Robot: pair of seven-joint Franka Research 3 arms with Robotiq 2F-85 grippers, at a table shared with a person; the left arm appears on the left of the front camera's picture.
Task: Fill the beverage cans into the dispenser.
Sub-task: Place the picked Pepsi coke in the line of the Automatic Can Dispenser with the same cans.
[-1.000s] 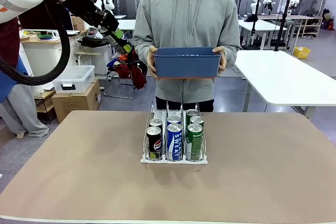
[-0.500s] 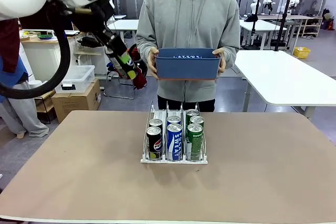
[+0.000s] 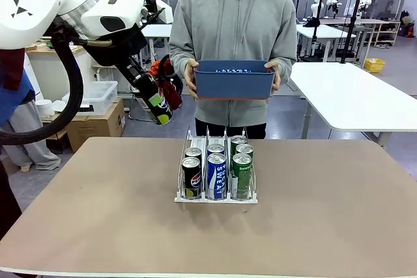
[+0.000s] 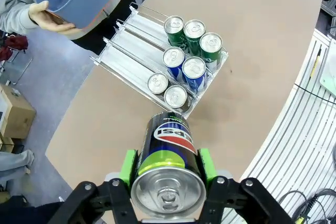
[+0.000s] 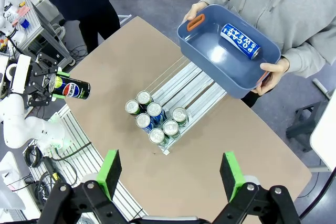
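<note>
My left gripper point(image 3: 154, 99) is shut on a black beverage can point(image 3: 163, 115) with a red-blue logo, held tilted in the air left of and above the dispenser point(image 3: 195, 136). In the left wrist view the can point(image 4: 169, 145) sits between the green pads point(image 4: 128, 164), silver top toward the camera, with the dispenser point(image 4: 123, 59) beyond. Black, blue-white and green cans point(image 3: 215, 174) stand at its front lip. My right gripper point(image 5: 170, 178) hangs open high above the table, on the near side of the dispenser point(image 5: 185, 83). One blue-white can point(image 5: 240, 41) lies in the bin.
Across the table a person holds the blue plastic bin point(image 3: 232, 79) with both hands, just behind and above the dispenser. The brown table point(image 3: 326, 213) has free room on both sides of the rack. White tables and boxes stand farther back.
My left arm has swung down and to the right, carrying the black can from higher up to just left of the dispenser's back end. The person and bin stayed still.
</note>
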